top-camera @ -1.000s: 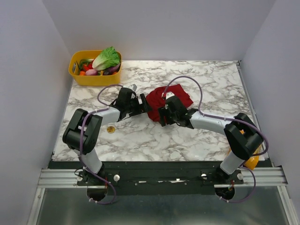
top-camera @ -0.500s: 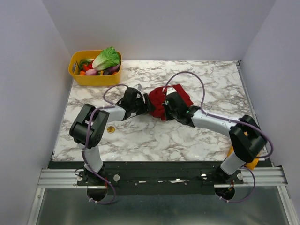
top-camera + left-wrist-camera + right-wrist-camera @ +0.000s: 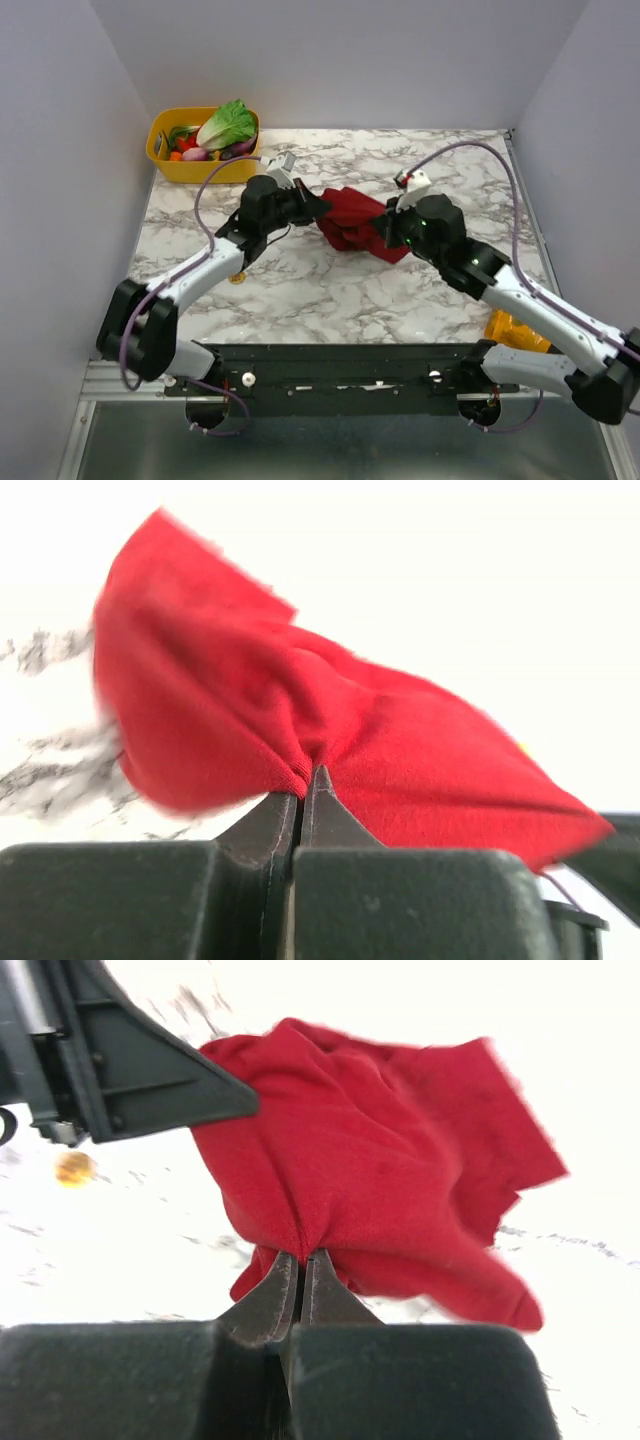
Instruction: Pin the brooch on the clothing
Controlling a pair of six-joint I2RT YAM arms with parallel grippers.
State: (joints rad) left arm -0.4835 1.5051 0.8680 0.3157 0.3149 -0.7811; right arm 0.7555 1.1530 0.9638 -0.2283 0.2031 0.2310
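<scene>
The clothing [image 3: 350, 222], a dark red T-shirt, hangs bunched between my two grippers above the middle of the marble table. My left gripper [image 3: 312, 208] is shut on a fold at the shirt's left side; in the left wrist view its gripper [image 3: 303, 780] pinches the clothing [image 3: 330, 710]. My right gripper [image 3: 386, 232] is shut on the shirt's right side, and in the right wrist view its gripper [image 3: 300, 1260] pinches the clothing [image 3: 370, 1160]. The brooch [image 3: 237, 277], a tiny golden disc, lies on the table to the left, apart from the shirt; the right wrist view shows the brooch [image 3: 75, 1167] too.
A yellow basket [image 3: 165, 165] of vegetables stands at the table's back left corner. An orange-yellow snack bag [image 3: 515, 328] lies near the front right edge under the right arm. The table [image 3: 330, 290] has grey walls on three sides.
Both grippers have shut on the shirt and lifted it off the table. The arms have stretched out, and the right gripper has moved to the right, drawing the fabric out.
</scene>
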